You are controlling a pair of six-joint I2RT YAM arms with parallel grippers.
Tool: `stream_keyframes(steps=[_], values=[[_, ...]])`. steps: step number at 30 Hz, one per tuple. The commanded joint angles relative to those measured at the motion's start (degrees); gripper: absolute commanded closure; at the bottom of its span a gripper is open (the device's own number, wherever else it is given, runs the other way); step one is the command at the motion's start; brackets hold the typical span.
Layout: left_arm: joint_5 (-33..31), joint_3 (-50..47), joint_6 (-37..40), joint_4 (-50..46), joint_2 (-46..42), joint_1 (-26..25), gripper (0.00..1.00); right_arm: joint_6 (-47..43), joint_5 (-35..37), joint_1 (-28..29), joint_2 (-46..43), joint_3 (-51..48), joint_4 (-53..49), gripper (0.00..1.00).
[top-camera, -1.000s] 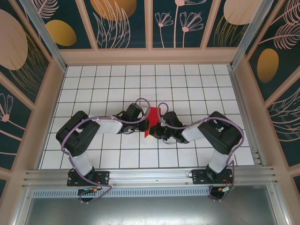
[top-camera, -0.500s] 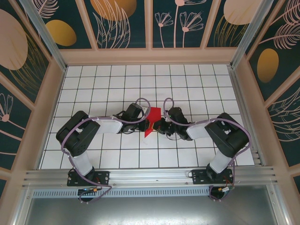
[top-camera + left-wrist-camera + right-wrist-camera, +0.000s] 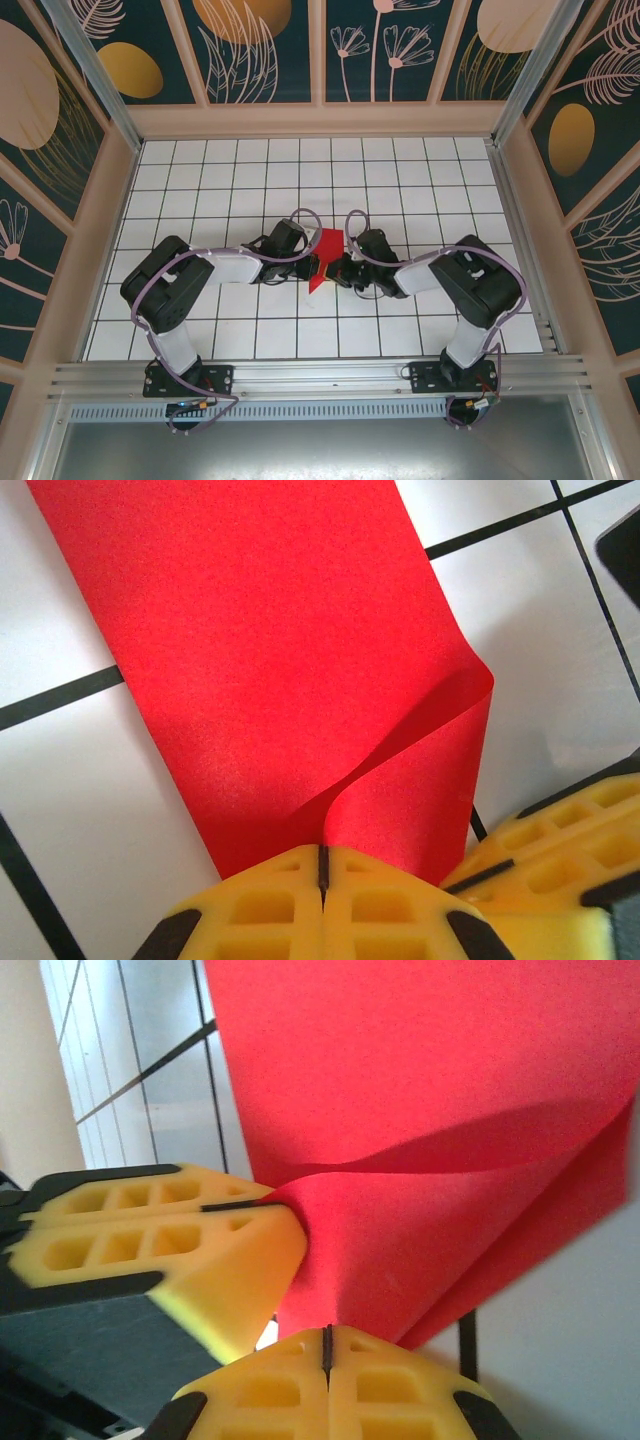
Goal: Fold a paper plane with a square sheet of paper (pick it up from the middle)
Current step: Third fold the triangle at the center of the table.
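White gridded table (image 3: 400,180), floral wall panels (image 3: 270,50) around, left hand (image 3: 322,865) and right hand (image 3: 327,1345) both clamped on the red paper (image 3: 326,248)

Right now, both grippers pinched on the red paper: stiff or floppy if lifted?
Likely floppy: the red paper curls over beside the left gripper. Probably very light; it bows softly above the right gripper. Pulling apart could tear it.
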Motion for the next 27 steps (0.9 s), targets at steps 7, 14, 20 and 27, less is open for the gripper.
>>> stream_keyframes(steps=[7, 14, 20, 27], values=[[0.1, 0.3, 1.5, -4.0, 2.4, 0.2, 1.0, -3.2, 1.1, -0.6, -2.0, 1.7, -5.0, 1.0], [0.3, 0.6, 1.7, -4.2, 2.5, 0.2, 1.0, -4.2, -0.9, -3.8, -5.3, 2.6, -4.7, 1.0], [0.5, 0.9, 1.7, -4.3, 2.9, 0.2, 1.0, -3.7, -2.5, -4.2, -1.5, 4.3, -2.9, 1.0], [0.5, 0.7, 1.9, -4.5, 2.8, 0.2, 1.0, -4.4, 0.8, -4.3, 1.8, 2.8, -4.0, 1.0]])
